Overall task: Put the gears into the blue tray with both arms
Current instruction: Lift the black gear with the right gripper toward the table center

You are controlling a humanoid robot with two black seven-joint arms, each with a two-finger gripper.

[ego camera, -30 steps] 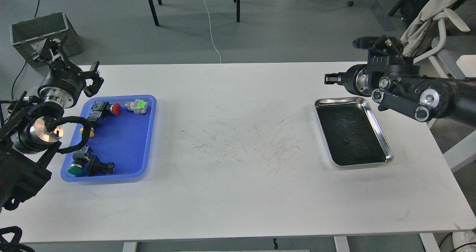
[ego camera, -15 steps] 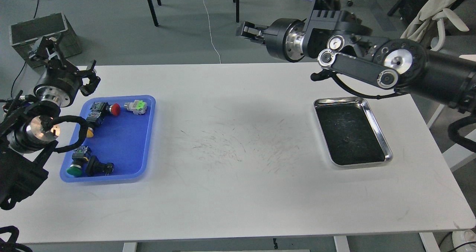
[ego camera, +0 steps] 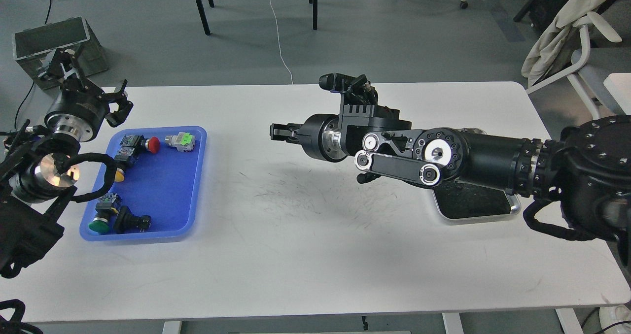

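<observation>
The blue tray (ego camera: 162, 186) lies at the table's left and holds several push-button switches. No gear shows in this view. My right arm reaches from the right across the table's middle. Its gripper (ego camera: 277, 131) points left, about a hand's width right of the blue tray's far corner and above the tabletop. Its two fingers lie close together, and I cannot see anything between them. My left gripper (ego camera: 121, 102) hangs just beyond the blue tray's far left corner, its claws spread and empty.
A steel tray (ego camera: 512, 208) with a black liner sits at the right, mostly covered by my right forearm. Switches with a red cap (ego camera: 154, 145), a green block (ego camera: 185, 140) and a green cap (ego camera: 98, 224) lie in the blue tray. A grey crate (ego camera: 54, 38) stands on the floor beyond the left corner.
My right arm swung from above the steel tray up and leftward, then down to the table's middle, now covering most of that tray. The left arm barely moved.
</observation>
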